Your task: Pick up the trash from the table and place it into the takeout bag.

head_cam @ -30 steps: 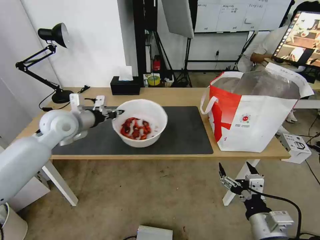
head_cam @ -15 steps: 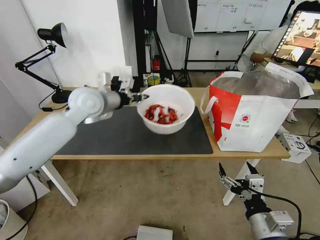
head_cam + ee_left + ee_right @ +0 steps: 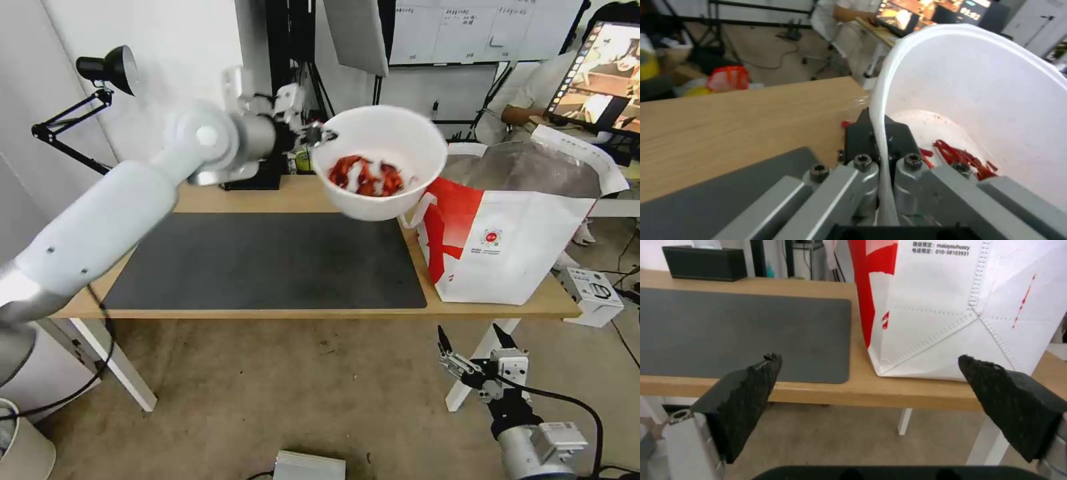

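My left gripper (image 3: 325, 137) is shut on the rim of a white bowl (image 3: 380, 163) holding red shells (image 3: 363, 177). The bowl hangs in the air above the table (image 3: 293, 193), just left of the takeout bag (image 3: 513, 227). Seen from the left wrist, the fingers (image 3: 871, 133) pinch the thin bowl (image 3: 978, 100) wall, one inside and one outside. The bag is white with red panels and a silver lining, standing open at the table's right end. My right gripper (image 3: 470, 340) is parked in front of the table, a little above the height of its top, open; its pads (image 3: 751, 383) face the takeout bag (image 3: 960, 306).
A dark grey mat (image 3: 267, 260) covers the middle of the table. A black desk lamp (image 3: 100, 73) stands at the far left and a black tissue box (image 3: 704, 263) at the back edge. A small white box (image 3: 590, 290) lies on the floor at right.
My left arm has lifted the bowl off the mat and carried it up and to the right, close to the bag's left side. The right arm has not moved.
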{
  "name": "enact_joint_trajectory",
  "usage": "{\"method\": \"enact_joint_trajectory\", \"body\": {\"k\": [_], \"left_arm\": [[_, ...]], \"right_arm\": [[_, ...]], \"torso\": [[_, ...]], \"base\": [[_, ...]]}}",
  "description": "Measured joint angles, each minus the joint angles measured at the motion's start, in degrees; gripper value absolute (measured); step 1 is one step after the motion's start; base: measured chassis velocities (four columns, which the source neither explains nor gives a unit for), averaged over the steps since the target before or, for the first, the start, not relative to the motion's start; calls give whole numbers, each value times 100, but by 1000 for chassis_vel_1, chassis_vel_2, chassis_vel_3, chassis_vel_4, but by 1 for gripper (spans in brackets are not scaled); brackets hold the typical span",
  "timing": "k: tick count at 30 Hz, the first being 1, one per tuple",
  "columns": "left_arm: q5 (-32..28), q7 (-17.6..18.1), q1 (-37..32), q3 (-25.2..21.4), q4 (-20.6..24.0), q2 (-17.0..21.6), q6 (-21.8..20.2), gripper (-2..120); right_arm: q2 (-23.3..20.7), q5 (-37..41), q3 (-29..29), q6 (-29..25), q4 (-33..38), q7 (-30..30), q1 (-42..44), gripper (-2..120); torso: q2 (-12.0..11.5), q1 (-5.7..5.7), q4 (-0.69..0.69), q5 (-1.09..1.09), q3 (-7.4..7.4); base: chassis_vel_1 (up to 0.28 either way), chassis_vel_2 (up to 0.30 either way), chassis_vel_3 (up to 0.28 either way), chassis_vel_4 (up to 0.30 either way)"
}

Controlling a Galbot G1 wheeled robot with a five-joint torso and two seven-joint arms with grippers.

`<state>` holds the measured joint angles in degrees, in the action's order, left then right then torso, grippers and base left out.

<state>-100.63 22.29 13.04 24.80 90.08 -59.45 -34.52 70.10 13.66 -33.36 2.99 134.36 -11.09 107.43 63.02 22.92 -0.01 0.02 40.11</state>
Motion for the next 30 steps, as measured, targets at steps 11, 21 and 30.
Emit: {"method": "enact_joint_trajectory", "body": {"k": [11,21,30], "left_arm": [[-10,186,593,167,-1063,-1099,85,0],[195,463,893,106,-2020,-2267,163,0],[525,735,911,84,-2656,-3105,264,0]], "right_arm": [[0,0,0,0,0,0,-1,100],[0,0,0,0,0,0,0,100],[0,0,0,0,0,0,-1,100]], "torso": [[0,0,2,-1,0],[0,0,1,0,0],[0,0,0,0,0]], "base": [[0,0,0,0],[0,0,0,0],[0,0,0,0]]}}
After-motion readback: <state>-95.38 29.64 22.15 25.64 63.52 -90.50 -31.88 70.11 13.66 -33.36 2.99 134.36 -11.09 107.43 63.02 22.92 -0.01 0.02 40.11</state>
